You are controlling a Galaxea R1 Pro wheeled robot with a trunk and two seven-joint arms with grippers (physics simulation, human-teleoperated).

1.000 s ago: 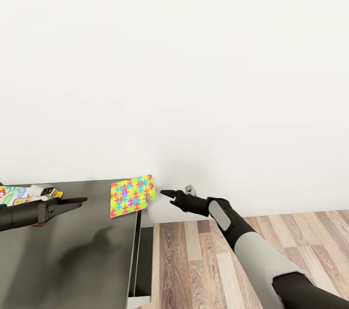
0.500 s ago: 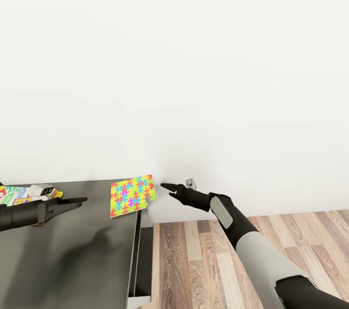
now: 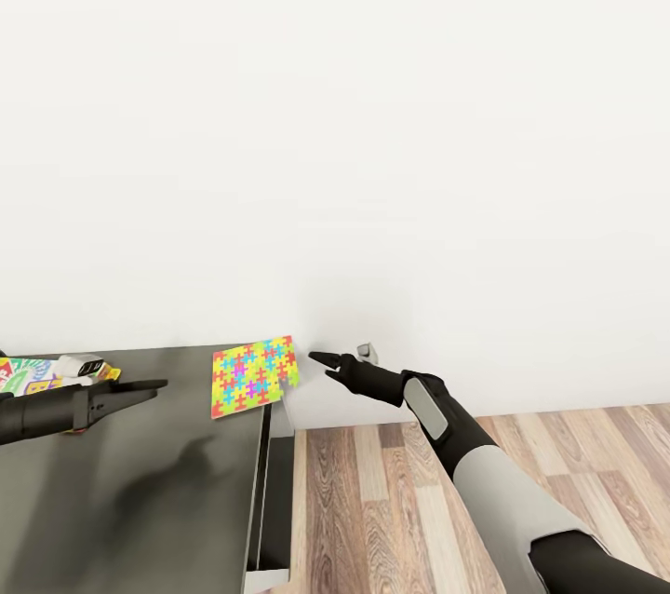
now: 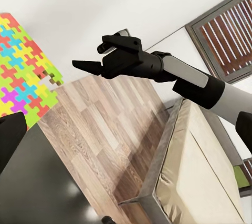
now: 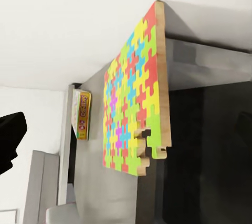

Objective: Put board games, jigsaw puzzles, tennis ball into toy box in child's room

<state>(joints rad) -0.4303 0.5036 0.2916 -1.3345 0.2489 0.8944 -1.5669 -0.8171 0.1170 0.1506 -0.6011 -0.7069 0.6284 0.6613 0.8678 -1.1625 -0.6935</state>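
Observation:
One jigsaw puzzle (image 3: 253,375), a flat square of bright interlocking pieces, lies at the far right corner of the dark grey table (image 3: 140,492). Its edge juts a little past the table's end. My right gripper (image 3: 318,364) hovers off that end, a short way from the puzzle (image 5: 134,108), open and holding nothing. The left wrist view shows the right gripper (image 4: 86,57) from the side, beyond the puzzle (image 4: 23,71). My left gripper (image 3: 160,384) hangs over the table left of the puzzle, open and empty. A board game (image 3: 23,377) lies at the table's far left.
The small white-and-black part by the board game is my left gripper's camera mount. A white wall runs just behind the table, and the grey piece (image 3: 367,352) behind my right gripper is part of that gripper. Wood-plank floor (image 3: 400,501) lies right of the table. The bed (image 4: 194,171) shows in the left wrist view.
My right gripper rose a little and edged toward the wall between one second and half a second ago, then held still. The left arm and puzzle have not moved.

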